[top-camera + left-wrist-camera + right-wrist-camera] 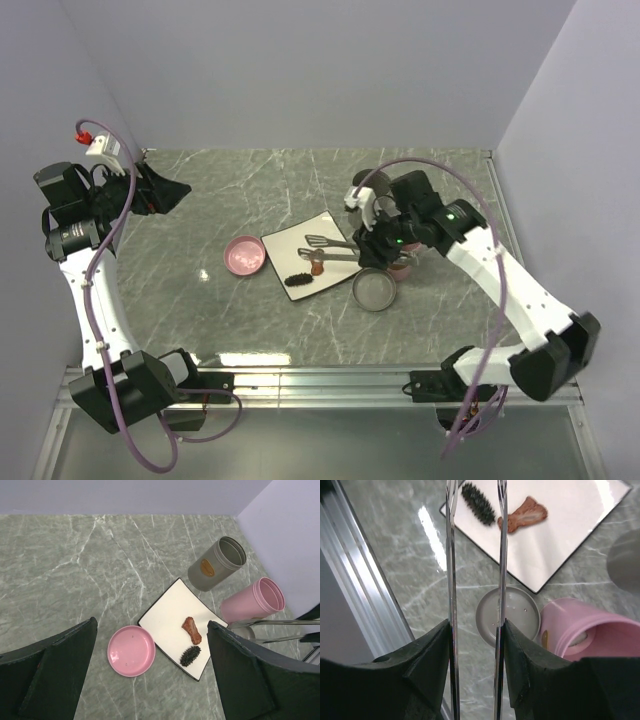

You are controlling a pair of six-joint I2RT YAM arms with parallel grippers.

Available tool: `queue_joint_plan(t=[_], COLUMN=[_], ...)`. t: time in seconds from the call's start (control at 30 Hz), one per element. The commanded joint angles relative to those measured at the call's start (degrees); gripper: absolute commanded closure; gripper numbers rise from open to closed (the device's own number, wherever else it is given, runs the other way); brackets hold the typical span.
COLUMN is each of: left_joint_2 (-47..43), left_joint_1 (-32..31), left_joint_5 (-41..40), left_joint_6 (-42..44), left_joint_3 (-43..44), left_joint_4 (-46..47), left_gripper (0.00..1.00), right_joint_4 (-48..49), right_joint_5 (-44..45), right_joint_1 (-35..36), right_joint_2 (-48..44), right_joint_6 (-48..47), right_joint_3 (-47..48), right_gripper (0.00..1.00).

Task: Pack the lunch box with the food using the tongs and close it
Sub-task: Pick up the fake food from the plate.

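My right gripper (476,630) (385,240) is shut on the tongs (502,555) (335,245), one thin silver arm against each pad. The tongs' tips reach out over the white plate (560,540) (295,243). Two pieces of food lie on that plate: a reddish-brown flat piece (522,514) (192,630) and a dark spiky oblong (478,502) (190,656). The pink lunch box cup (590,630) (252,600) lies just beside my right gripper, with something pale inside it. My left gripper (151,625) (165,190) hangs open and empty at the far left.
A pink lid (131,650) (245,255) lies left of the plate. A grey lid (507,615) (374,290) lies near its front corner. A grey cup (217,563) stands behind the pink one. The table's metal front rail (365,605) runs close by.
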Motion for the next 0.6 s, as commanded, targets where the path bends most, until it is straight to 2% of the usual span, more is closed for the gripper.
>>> queue_joint_plan(t=[0.0,0.17,0.57], left_joint_2=[0.09,0.27,1.14], left_joint_1=[-0.22,-0.4,-0.84], left_joint_5=[2.23,1.88,2.4], left_joint_6=[0.25,1.31,-1.5], left_joint_3=[2.82,2.74,3.09], left_joint_4=[-0.7,-1.84,-0.35], left_gripper=[0.02,0.02,0.02], right_joint_4=[-1.72,-2.07,-2.25], right_joint_5=[-3.8,-3.72,-0.73], right_joint_1=[1.05,3.69,6.42], right_joint_2=[4.09,8.85,18.95], right_joint_6=[-9.55,-15.0,-18.44], right_joint_3=[3.75,4.46,7.71], right_gripper=[0.5,0.5,0.51])
